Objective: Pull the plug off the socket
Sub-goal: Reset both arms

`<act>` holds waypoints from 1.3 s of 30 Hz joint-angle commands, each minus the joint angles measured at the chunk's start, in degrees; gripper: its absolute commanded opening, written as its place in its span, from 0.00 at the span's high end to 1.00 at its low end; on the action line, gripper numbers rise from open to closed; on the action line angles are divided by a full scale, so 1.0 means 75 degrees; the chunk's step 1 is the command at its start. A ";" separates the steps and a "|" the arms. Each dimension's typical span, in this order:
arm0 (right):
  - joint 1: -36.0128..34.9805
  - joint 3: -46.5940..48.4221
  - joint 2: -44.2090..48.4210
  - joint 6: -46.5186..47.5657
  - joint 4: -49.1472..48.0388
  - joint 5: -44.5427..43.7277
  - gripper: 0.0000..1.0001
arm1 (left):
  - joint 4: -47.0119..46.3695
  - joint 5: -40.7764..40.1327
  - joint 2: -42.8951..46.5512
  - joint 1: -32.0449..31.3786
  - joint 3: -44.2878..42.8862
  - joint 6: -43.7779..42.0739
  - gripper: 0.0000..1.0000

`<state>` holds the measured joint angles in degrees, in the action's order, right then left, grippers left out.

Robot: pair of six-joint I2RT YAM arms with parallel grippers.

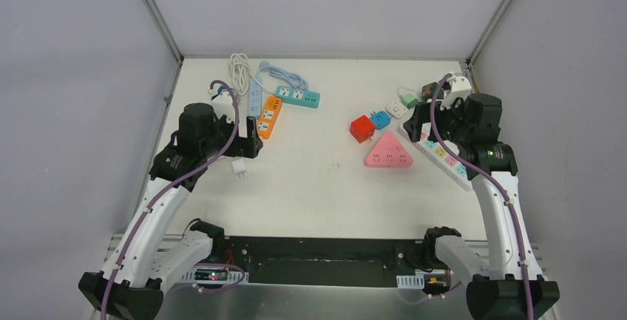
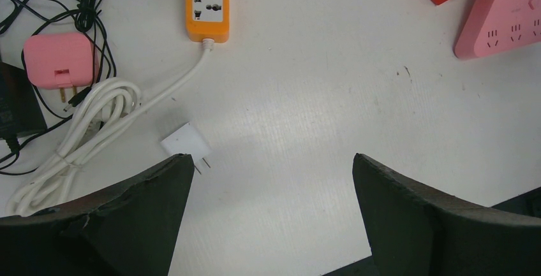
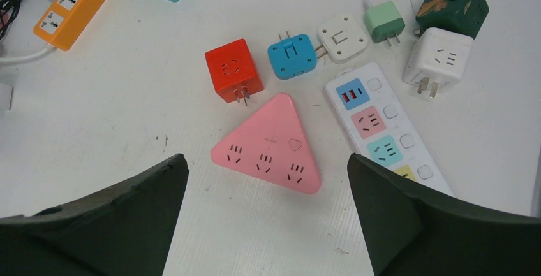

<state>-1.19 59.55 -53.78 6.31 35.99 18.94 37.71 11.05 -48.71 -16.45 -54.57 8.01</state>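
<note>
Left wrist view puts the left gripper [image 2: 271, 161] nearest, jaws spread wide and holding nothing. The small white plug [image 2: 185, 143] lies loose on the table [image 2: 306, 85] just beside one finger, prongs bare. Farther off sits the orange socket strip [image 2: 207, 5], apart from the plug. The plug looks already free, so the sound move is probably a straight lift away without brushing it. The right gripper [image 3: 266, 161] likewise hangs wide and empty above the pink triangular socket [image 3: 271, 139].
</note>
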 commanded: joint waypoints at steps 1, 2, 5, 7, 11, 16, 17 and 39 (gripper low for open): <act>0.0054 0.0019 0.0036 -0.0255 -0.0404 0.0100 0.00 | -0.0240 -0.0007 0.0034 0.0025 -0.0002 -0.0114 0.01; 0.0055 0.0017 0.0015 -0.0340 -0.0448 0.0075 0.00 | -0.0236 -0.0043 0.0002 0.0025 -0.0021 -0.0101 0.01; 0.0025 0.0085 -0.0066 -0.0631 -0.0526 -0.0102 0.00 | -0.0242 -0.0097 -0.0130 0.0025 -0.0095 -0.0026 0.01; -0.0026 0.0158 -0.0094 -0.0703 -0.0521 -0.0203 0.00 | -0.0253 -0.0098 -0.0257 0.0025 -0.0203 0.0053 0.01; -0.0079 0.0364 -0.0119 -0.0826 -0.0521 -0.0631 0.00 | -0.0221 -0.0086 -0.0447 0.0019 -0.0441 0.0186 0.01; -0.0087 0.0702 -0.0166 -0.0819 -0.0466 -0.0485 0.00 | -0.0086 0.0294 -0.0567 0.0025 -0.0956 0.0418 0.01; -0.0087 0.0797 -0.0234 -0.0813 -0.0447 -0.0395 0.00 | -0.0044 0.0369 -0.0582 0.0025 -0.1108 0.0445 0.01; 0.0105 0.2004 -0.0962 -0.1212 -0.0380 0.0997 0.00 | 0.0219 0.0769 -0.0620 0.0025 -0.1848 0.0599 0.01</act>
<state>-1.15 72.01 -61.14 -1.21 34.59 24.75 39.62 15.44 -53.69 -16.45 -66.39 11.62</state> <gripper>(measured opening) 0.996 0.991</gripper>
